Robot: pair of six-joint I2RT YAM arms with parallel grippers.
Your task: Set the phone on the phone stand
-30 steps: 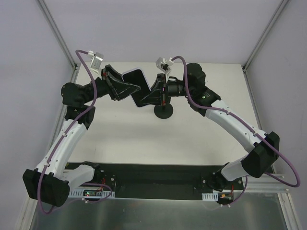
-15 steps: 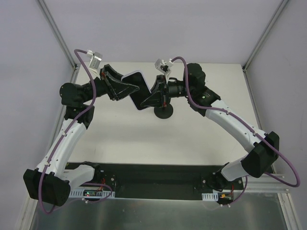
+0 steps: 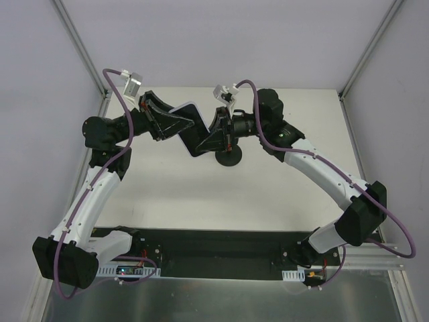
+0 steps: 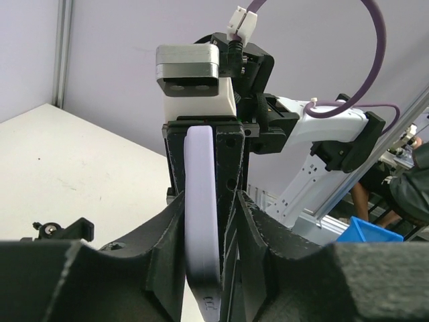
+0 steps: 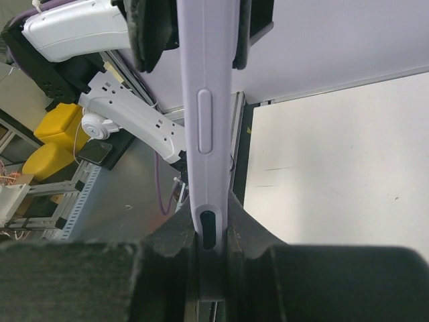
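Note:
The phone (image 3: 193,131), black-screened in a lavender case, is held on edge in the air between both grippers at the back middle of the table. My left gripper (image 3: 182,125) is still closing on its left end and my right gripper (image 3: 206,139) is shut on its right end. In the left wrist view the lavender edge (image 4: 201,168) sits between my fingers (image 4: 175,228). In the right wrist view the phone (image 5: 204,100) runs up from my closed jaws. The phone stand (image 3: 228,158) shows its round black base on the table just right of and below the phone; its rod and head are hidden behind the right gripper.
White table (image 3: 268,181) with metal frame posts at the back corners (image 3: 104,97). Purple cables loop over both wrists. A black base rail (image 3: 214,251) runs along the near edge. A small black clamp-like part (image 4: 64,230) shows low in the left wrist view.
Both grippers and the phone have barely moved. The right wrist is still over the stand base. The left gripper has closed further; the right grip is unchanged.

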